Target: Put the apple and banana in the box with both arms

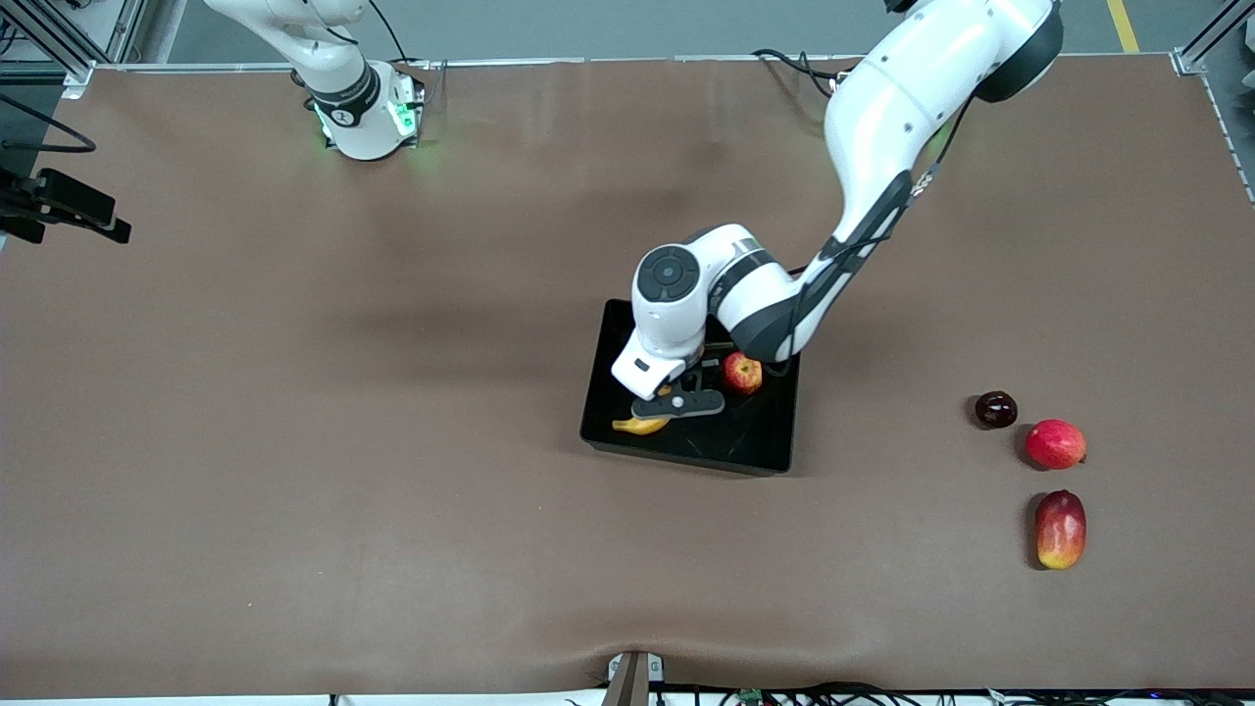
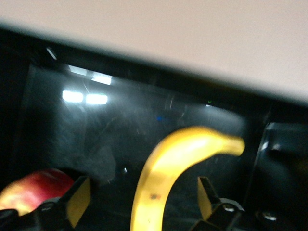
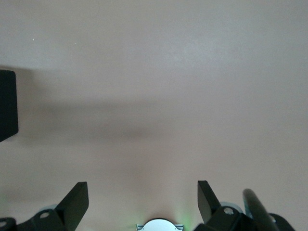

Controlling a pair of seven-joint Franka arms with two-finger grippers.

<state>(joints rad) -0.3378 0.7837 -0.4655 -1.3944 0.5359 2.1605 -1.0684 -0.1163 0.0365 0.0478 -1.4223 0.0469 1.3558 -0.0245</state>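
The black box (image 1: 747, 451) sits mid-table. The apple (image 1: 742, 374) lies in it, toward the left arm's end. The yellow banana (image 1: 640, 425) lies in it, nearer the front camera. My left gripper (image 1: 677, 402) is low over the box, above the banana. In the left wrist view the banana (image 2: 168, 168) runs between the open left gripper (image 2: 143, 185) with a gap on each side. The apple (image 2: 33, 190) is beside one finger and the box floor (image 2: 120, 120) lies below. My right gripper (image 3: 143, 185) is open and empty over bare table near its own base; it is at the left edge of the front view.
Three other fruits lie toward the left arm's end: a dark round fruit (image 1: 995, 409), a pinkish-red round fruit (image 1: 1055, 443) and a red-yellow mango-like fruit (image 1: 1061, 529). My right gripper (image 1: 59, 206) juts over the table's edge at the right arm's end.
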